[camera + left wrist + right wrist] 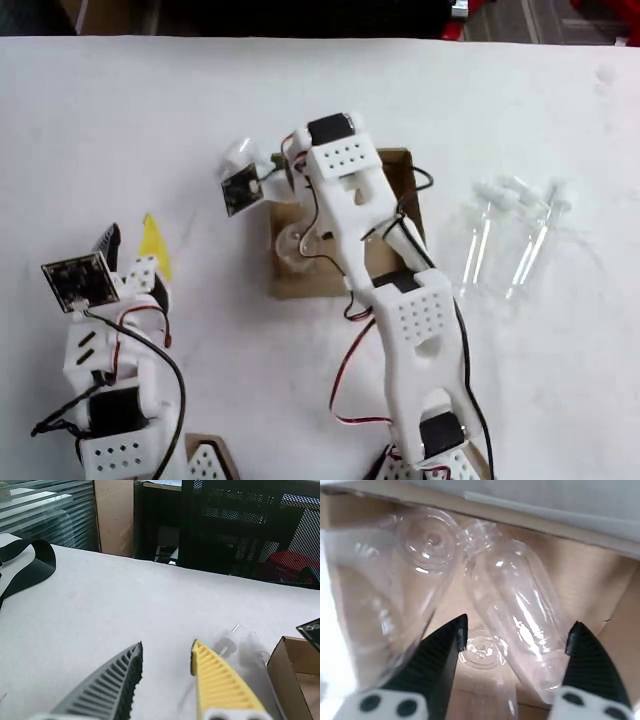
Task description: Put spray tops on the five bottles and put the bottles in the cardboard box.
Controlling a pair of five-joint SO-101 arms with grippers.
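a white worktop (150, 120) is seen under two arms, with a dark room behind it. one cardboard box (400, 162) is set near the middle of the worktop. inside it three clear bottles (520, 615) can be counted: one is laid along the floor of the box, one is tilted beside it with its round base turned toward the camera, and of the third just the round base is seen between them. whether more are hidden cannot be told. the right tool (520, 626) is held over the open box, its two black fingers spread wide with nothing between them. the left tool (166, 647) is kept apart from the box, low over bare worktop, its one grey and one yellow finger parted and empty. spray tops (495, 196) are laid in a loose cluster on the worktop near the box, on the side away from the left arm. two long tubes are made out, but the heads cannot be counted surely.
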